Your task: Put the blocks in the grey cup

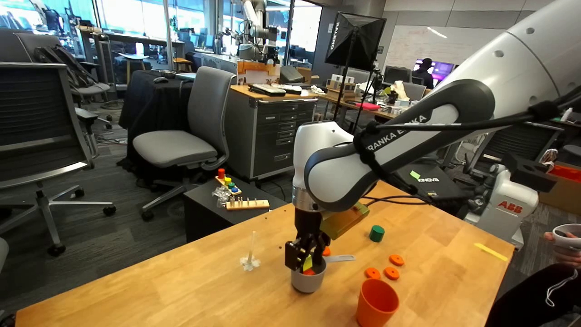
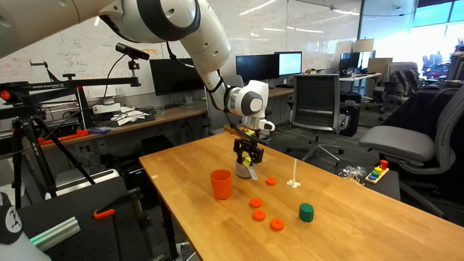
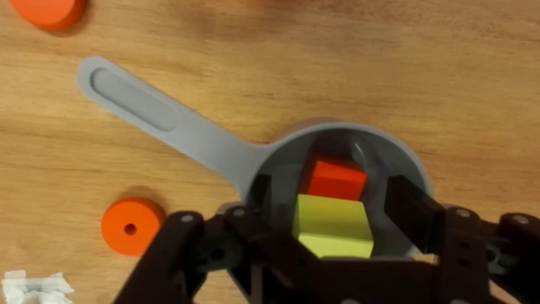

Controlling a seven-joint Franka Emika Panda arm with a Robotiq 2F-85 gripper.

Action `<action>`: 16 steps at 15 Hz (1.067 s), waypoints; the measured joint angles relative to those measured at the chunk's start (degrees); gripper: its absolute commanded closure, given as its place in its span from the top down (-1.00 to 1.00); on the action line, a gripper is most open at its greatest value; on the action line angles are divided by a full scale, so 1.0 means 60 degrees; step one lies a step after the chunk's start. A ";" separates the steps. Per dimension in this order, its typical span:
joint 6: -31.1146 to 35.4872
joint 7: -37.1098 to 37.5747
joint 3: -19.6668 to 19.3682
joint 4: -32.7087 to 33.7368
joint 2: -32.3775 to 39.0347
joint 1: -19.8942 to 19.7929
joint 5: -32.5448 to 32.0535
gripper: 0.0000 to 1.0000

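We see a red block [image 3: 337, 181] in the grey cup [image 1: 307, 283], the yellow block [image 3: 333, 224] at its mouth between parted jaws; near that cup, an orange cup [image 2: 221, 185] and upright stick [image 2: 294, 171]; farther, a green block [image 2: 306, 212].

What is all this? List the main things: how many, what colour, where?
wooden table: 1, light brown, foreground
grey cup: 1, grey, on table
yellow block: 1, yellow, at grey cup's mouth
red block: 1, orange-red, inside grey cup
green block: 1, green, on table
orange discs: 4, orange, on table, one near grey cup
orange cup: 1, orange, on table
stick: 1, pale, upright on table
toy set: 1, multicoloured, on black stand
chairs: several, grey or black, around room
robot arm: 1, white and black, over table
claw: 1, black, open at grey cup
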 measured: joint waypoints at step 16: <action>-0.0002 0.0019 -0.0002 0.0001 -0.0014 0.0195 -0.0219 -0.72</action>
